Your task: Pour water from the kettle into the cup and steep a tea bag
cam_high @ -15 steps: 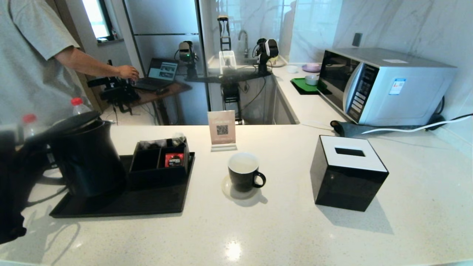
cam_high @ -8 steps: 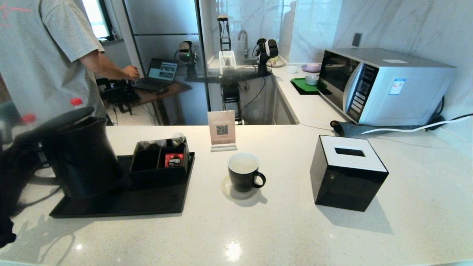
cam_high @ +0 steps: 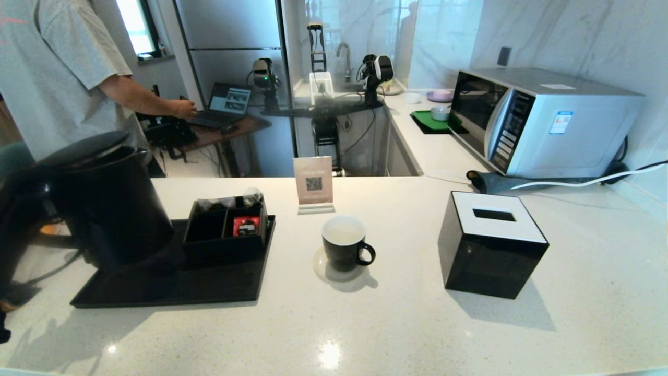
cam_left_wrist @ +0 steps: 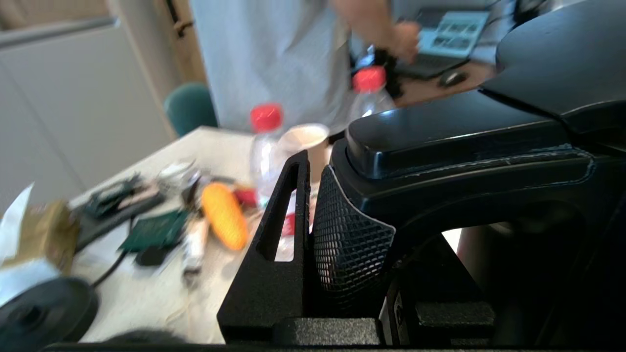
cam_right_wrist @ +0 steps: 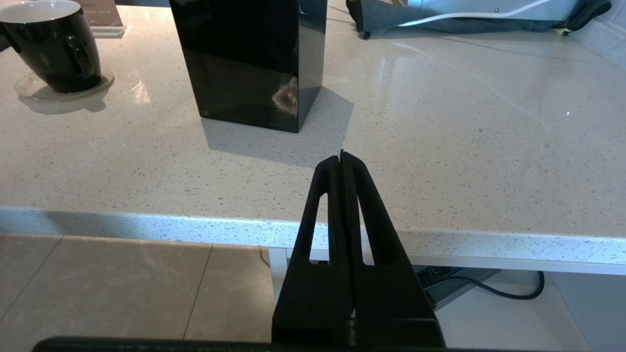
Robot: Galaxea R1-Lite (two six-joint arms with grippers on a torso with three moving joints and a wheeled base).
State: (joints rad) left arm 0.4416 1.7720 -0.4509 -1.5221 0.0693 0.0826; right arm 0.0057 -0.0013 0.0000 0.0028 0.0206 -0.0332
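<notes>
The matte-black kettle (cam_high: 109, 203) hangs nearly upright over the left end of the black tray (cam_high: 209, 292). My left gripper (cam_high: 23, 209) is shut on its loop handle (cam_left_wrist: 464, 161), and the mesh pad (cam_left_wrist: 347, 239) presses against that handle. The small black cup (cam_high: 343, 244), white inside, stands on a clear saucer (cam_high: 321, 269) at mid-counter, well to the right of the kettle. The cup (cam_right_wrist: 49, 46) also shows in the right wrist view. My right gripper (cam_right_wrist: 342, 156) is shut on nothing and sits low, just off the counter's front edge. No tea bag is clearly visible.
A black organizer (cam_high: 227, 230) with a red packet (cam_high: 245, 225) sits on the tray. A black tissue box (cam_high: 490, 245) stands right of the cup, with a QR sign (cam_high: 313, 184) behind the cup. A microwave (cam_high: 543, 120) is at the back right. A person (cam_high: 62, 73) stands at the far left.
The kettle has risen and levelled from a tilt, shifting slightly left with my left gripper. The person behind has moved. The cup and the right arm are unchanged.
</notes>
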